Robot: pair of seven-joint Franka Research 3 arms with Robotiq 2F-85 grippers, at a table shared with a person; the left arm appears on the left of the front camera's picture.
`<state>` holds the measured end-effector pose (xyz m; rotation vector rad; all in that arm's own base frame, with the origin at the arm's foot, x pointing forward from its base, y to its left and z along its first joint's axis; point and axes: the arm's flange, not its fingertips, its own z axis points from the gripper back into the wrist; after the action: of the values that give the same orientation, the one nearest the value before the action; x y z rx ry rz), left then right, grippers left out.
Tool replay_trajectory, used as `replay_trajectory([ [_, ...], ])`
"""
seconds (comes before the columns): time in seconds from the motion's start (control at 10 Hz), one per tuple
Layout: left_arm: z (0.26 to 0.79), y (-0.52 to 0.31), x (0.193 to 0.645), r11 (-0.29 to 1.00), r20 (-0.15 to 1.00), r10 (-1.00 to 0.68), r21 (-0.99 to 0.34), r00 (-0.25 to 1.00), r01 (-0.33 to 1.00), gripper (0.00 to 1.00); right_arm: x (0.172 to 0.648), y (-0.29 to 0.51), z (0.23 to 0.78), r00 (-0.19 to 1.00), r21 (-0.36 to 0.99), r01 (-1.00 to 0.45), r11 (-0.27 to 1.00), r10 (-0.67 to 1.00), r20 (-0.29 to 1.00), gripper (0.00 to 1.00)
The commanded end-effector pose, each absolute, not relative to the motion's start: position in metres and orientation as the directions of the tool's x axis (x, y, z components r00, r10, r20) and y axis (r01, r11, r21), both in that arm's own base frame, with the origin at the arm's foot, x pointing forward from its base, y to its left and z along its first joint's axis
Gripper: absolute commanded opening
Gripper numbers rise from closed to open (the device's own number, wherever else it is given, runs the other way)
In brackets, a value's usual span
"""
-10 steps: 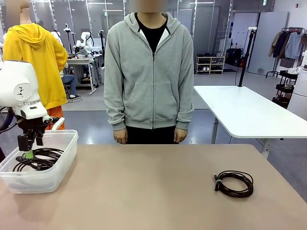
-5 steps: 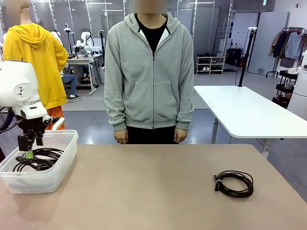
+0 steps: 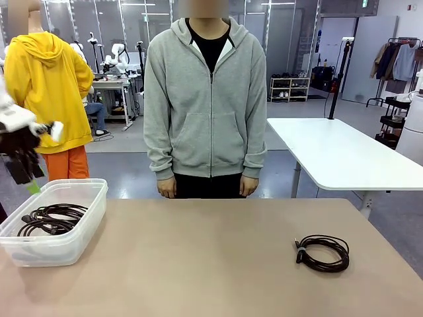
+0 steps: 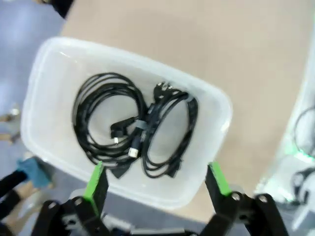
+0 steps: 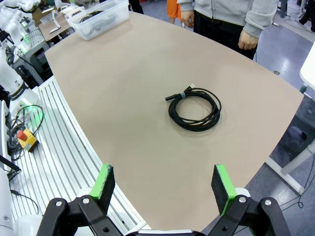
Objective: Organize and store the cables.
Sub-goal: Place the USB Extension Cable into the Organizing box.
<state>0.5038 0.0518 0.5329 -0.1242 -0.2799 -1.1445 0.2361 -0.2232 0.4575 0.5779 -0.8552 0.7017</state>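
Tan table — two cables in bin; left gripper spread, empty above it; right gripper spread — loose coil likely its next pick.

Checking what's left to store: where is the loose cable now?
Front view: the loose cable lies on the right half of the table, far from the plastic bin at the left edge.
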Motion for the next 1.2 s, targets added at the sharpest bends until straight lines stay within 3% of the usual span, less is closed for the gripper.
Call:
replay_trajectory([
  [0.0, 0.544, 0.082, 0.444, 0.509, 0.486, -0.752, -0.003, 0.446, 0.861, 1.00, 0.235, -0.225, 0.458, 0.441, 0.162, -0.759, 0.630, 0.316, 0.840, 1.00],
  [0.2, 0.539, 0.108, 0.408, 0.551, 0.597, -0.661, -0.024, 0.454, 0.834, 1.00, 0.235, -0.225, 0.458, 0.441, 0.162, -0.759, 0.630, 0.316, 0.840, 1.00],
  [0.5, 0.524, 0.126, 0.359, 0.527, 0.657, -0.625, -0.041, 0.420, 0.849, 1.00, 0.235, -0.225, 0.458, 0.441, 0.162, -0.759, 0.630, 0.316, 0.840, 1.00],
  [0.7, 0.521, 0.128, 0.350, 0.525, 0.658, -0.631, -0.028, 0.411, 0.851, 1.00, 0.235, -0.225, 0.458, 0.441, 0.162, -0.759, 0.630, 0.316, 0.840, 1.00],
  [0.9, 0.518, 0.120, 0.371, 0.479, 0.669, -0.637, -0.047, 0.383, 0.877, 1.00, 0.235, -0.225, 0.458, 0.441, 0.162, -0.759, 0.630, 0.316, 0.840, 1.00],
  [1.1, 0.521, 0.128, 0.352, 0.527, 0.646, -0.632, -0.048, 0.428, 0.849, 1.00, 0.235, -0.225, 0.458, 0.441, 0.162, -0.759, 0.630, 0.316, 0.840, 1.00],
])
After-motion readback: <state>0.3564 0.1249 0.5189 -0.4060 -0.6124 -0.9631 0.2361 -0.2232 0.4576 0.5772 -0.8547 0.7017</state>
